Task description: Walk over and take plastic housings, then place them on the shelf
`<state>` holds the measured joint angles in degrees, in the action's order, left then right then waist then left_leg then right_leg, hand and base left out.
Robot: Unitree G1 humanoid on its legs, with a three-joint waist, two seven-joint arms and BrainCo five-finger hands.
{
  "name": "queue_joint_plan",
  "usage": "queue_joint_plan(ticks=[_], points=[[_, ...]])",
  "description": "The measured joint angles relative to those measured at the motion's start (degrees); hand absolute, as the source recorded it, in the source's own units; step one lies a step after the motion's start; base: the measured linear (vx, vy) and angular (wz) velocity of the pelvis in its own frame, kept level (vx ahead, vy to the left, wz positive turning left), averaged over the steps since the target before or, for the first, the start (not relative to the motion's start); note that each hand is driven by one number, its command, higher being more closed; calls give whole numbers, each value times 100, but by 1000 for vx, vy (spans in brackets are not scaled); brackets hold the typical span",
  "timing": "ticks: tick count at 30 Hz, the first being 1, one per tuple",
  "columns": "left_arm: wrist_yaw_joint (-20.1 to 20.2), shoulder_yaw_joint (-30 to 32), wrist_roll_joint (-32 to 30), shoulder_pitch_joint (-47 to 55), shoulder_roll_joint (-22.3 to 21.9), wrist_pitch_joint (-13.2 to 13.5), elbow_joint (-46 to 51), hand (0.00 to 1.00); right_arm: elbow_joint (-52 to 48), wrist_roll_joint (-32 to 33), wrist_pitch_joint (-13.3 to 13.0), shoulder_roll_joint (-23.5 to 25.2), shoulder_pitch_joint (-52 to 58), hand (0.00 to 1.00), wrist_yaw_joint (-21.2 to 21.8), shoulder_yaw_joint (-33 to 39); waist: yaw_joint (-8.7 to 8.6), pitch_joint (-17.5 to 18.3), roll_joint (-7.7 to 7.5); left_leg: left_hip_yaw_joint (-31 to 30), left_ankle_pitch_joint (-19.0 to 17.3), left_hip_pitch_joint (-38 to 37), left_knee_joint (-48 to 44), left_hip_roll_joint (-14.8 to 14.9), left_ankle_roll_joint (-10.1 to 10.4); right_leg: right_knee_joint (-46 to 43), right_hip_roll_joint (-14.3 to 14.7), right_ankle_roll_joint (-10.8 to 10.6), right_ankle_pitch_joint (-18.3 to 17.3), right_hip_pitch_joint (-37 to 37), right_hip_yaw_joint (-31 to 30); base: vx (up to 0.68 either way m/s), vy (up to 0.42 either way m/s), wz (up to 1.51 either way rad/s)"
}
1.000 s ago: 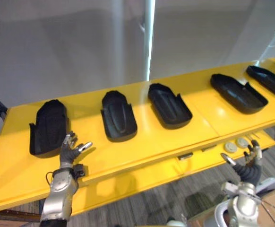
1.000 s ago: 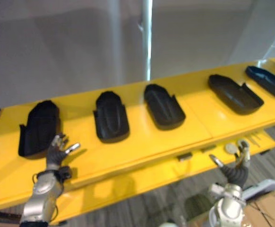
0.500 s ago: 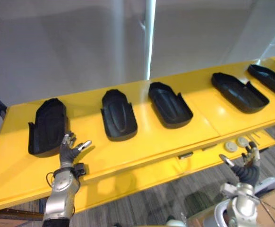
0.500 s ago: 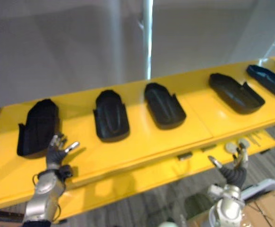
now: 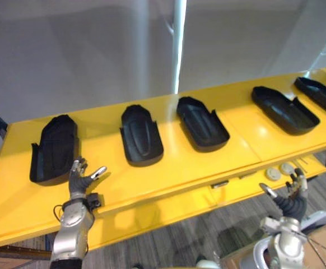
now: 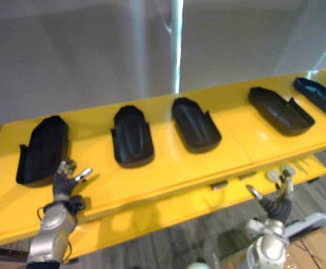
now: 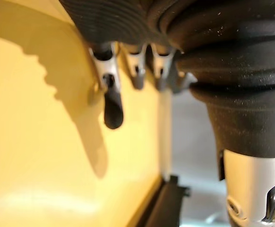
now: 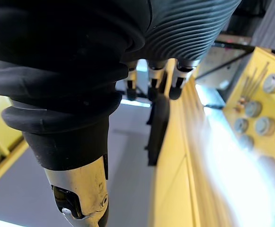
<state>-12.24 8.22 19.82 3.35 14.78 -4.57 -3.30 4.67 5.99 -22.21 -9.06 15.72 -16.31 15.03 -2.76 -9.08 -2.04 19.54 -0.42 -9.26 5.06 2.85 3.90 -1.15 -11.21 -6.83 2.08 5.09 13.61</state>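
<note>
— What is the largest thing in front of the robot?
— A grey wall [image 5: 84,56] at the back. Before it stands a long yellow table [image 5: 180,168], with a lower shelf [image 5: 152,216] of the same yellow under its front edge.

— Where are the task's things?
— The black plastic housings [image 5: 141,134] lie in a row on the table top, open side up and apart from one another. The leftmost housing [image 5: 54,148] is the one nearest to a hand.

— Which hand is that?
— The left hand [image 5: 82,180]. It is just beside the near end of that housing and touches it. No bare yellow top lies between them. The fingers are spread and straight, and the hand holds nothing.

— And the other hand?
— The right hand [image 5: 292,196] is lower, in front of the lower shelf and well apart from the housings. The front edge of the table stands between it and them. Its fingers point up, loosely spread, and it is empty too. A cardboard box [image 5: 325,238] sits on the floor beside that arm.

— What do the wrist views add?
— The left wrist view shows straight fingers [image 7: 113,101] over the yellow top, with their shadow on it. The eye views show two round discs [image 5: 273,174] on the lower shelf. The right wrist view shows several of them, with thin rods beside them.
</note>
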Motion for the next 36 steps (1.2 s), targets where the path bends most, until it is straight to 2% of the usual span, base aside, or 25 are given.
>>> queue_joint_plan(ticks=[3,5,9,11,13,14,16,20,22,23,24,26,27,29,30,32,33,35,36], points=[[270,1,19,36,0,105,7,0,0,0,0,0,-6,0,5,0,-22,-2,-4,-18,19,24,-1,6,6,2,4,0,0,-7,30,-4,0,5],[646,-48,85,149,-1,214,106,0,0,0,0,0,-32,0,9,0,-26,-1,-2,-17,21,24,-1,7,7,2,5,0,1,-6,30,0,0,0],[1225,-278,583,361,-1,429,489,0,-2,0,0,0,-48,0,2,-7,-24,-1,-2,-18,20,24,-2,7,8,2,4,0,1,-4,32,0,0,0],[1463,-361,739,433,-3,656,782,0,-4,-1,0,0,-83,0,-7,-10,-22,-2,-2,-20,20,25,-2,9,8,4,4,0,1,-3,35,0,0,0],[1716,-387,969,488,-3,1082,1362,0,-15,1,1,0,-103,0,-12,-52,-14,-5,5,-27,20,24,-4,8,8,10,4,-1,3,6,40,0,0,0],[1756,-386,1026,494,-3,1204,1511,0,-20,-2,4,2,-103,0,-11,-73,-8,-7,9,-27,20,24,-4,8,8,12,4,-2,3,8,40,0,0,0],[1834,-347,1322,544,-20,1620,2062,0,-81,-5,36,6,-87,0,-21,-184,21,-13,46,-39,20,23,-5,9,7,47,4,-6,19,32,48,0,0,0],[1794,110,1411,691,-318,2088,2639,0,-160,-21,88,171,-70,0,-29,-237,31,3,134,-154,19,31,-4,20,6,119,-3,-18,35,117,166,8,0,12],[1485,413,1290,856,-422,2230,2864,0,-160,-21,104,272,-62,0,-28,-245,49,9,174,-202,20,21,-4,24,7,179,-1,-19,35,209,241,16,0,17],[1050,594,803,972,-430,2307,2930,0,-169,-21,139,286,-60,0,-22,-283,60,29,207,-251,21,29,-4,26,8,194,1,-19,34,236,297,13,-5,20],[869,707,516,1017,-429,2313,2939,0,-180,-20,156,296,-55,0,-14,-293,58,30,220,-297,23,30,-4,25,11,211,0,-19,34,267,338,14,-9,25],[163,1089,-723,1130,-420,2229,2945,0,-194,-22,261,309,-12,0,13,-290,136,48,253,-363,27,42,-3,28,16,255,9,-17,29,311,401,12,-5,15],[-35,1187,-1092,1158,-412,2160,2945,0,-195,-25,272,309,-11,0,16,-289,171,58,268,-380,28,51,-3,29,18,260,9,-15,28,313,416,12,-4,12],[-584,1563,-2184,1233,-289,1811,2922,0,-194,-93,313,286,-15,0,16,-281,182,91,307,-506,63,133,-3,17,13,273,2,-1,17,327,571,19,-7,29],[-702,1639,-2435,1241,-186,1674,2896,0,-194,-116,330,260,-21,0,18,-284,193,88,311,-514,69,133,-4,17,13,276,2,1,16,325,586,27,-2,26],[-832,1828,-3334,1237,483,1068,2552,0,-189,-106,401,108,-65,0,17,-287,210,94,328,-594,105,145,-5,15,18,279,5,9,10,352,657,16,-3,15],[-845,1819,-3450,1236,683,952,2391,0,-185,-93,407,46,-79,0,19,-289,209,97,332,-602,106,143,-5,15,17,280,5,10,9,357,662,-8,-1,8],[-592,1791,-3815,1173,1290,517,1877,0,-167,73,422,-229,-111,0,24,-288,205,101,338,-597,107,150,-4,13,15,281,-2,14,7,348,659,0,0,0],[-493,1783,-3891,1146,1405,443,1778,0,-164,113,437,-293,-110,0,34,-288,205,102,337,-593,106,152,-4,12,15,281,-3,14,7,342,656,0,0,0]])
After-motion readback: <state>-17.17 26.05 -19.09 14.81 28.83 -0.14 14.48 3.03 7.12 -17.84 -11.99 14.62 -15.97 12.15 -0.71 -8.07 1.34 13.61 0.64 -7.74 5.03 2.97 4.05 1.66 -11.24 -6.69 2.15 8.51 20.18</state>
